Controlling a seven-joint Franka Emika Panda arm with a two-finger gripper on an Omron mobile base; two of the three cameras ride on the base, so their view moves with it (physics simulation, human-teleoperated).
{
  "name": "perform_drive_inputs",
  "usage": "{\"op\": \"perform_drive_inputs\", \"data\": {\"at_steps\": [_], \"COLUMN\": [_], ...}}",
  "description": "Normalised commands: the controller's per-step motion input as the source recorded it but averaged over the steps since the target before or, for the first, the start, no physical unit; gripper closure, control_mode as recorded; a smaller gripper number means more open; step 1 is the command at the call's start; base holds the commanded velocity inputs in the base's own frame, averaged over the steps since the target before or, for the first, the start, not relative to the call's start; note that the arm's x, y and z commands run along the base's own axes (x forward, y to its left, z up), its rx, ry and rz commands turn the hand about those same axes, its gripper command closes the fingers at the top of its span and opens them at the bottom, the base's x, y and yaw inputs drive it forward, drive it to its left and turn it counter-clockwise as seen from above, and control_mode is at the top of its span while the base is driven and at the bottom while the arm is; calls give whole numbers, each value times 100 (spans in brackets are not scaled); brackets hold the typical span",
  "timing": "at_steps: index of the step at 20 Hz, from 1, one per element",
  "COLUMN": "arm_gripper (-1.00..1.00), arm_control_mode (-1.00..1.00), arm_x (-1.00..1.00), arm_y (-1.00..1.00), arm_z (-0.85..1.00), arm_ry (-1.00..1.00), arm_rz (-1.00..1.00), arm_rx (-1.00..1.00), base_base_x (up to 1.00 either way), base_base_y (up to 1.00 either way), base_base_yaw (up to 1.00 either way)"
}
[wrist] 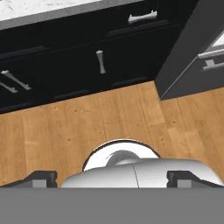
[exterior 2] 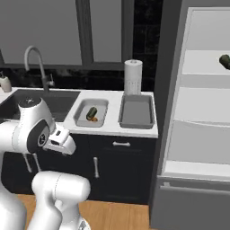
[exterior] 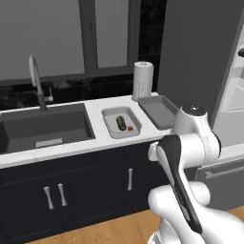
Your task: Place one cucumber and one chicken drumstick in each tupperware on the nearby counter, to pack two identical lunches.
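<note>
Arm folded low, hand (wrist: 112, 178) open, empty

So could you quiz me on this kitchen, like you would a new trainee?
1. True or false: the larger grey container already holds food.
2. What sits in the smaller container? A) a cucumber with something small and brownish B) two apples C) nothing
3. Fill in: the paper towel roll stands on the counter just behind the ____ container.

Key: 1 false, it is empty. 2 A, a cucumber lies inside with a small brownish item. 3 larger. The fingers are spread wide, holding nothing, pointing at the wooden floor.
</note>
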Motion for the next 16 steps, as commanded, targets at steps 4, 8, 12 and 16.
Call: {"op": "perform_drive_inputs", "data": {"at_steps": [4, 8, 12, 16], "arm_gripper": [-100, -100, -100, -100], "arm_control_mode": [100, 100, 100, 100], "arm_x": [0, 0, 0, 0], "arm_y": [0, 0, 0, 0], "arm_z": [0, 0, 0, 0], "arm_ry": [0, 0, 0, 0], "arm_rz": [0, 0, 0, 0], "arm_rx": [0, 0, 0, 0], "base_base_x": [-88, -47, -5, 1], "base_base_y": [-2, -27, -68, -99], "base_base_yaw": [-9, -13, -3, 1]}}
